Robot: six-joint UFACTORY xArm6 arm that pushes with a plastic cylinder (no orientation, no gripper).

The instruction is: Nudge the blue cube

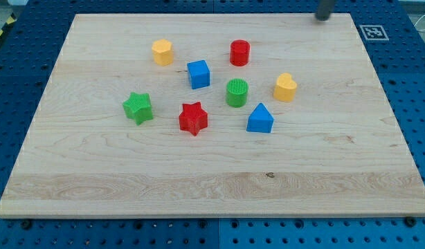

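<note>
The blue cube [198,74] sits on the wooden board [95,166], a little above the view's middle. My tip [324,18] is at the view's top right, near the board's top edge, far to the right of and above the blue cube. It touches no block.
Around the blue cube: a yellow hexagonal block [163,52] upper left, a red cylinder [239,52] upper right, a green cylinder [237,93] right, a red star [193,118] below, a green star [138,107] lower left, a blue triangular block [260,119], a yellow heart block [285,87].
</note>
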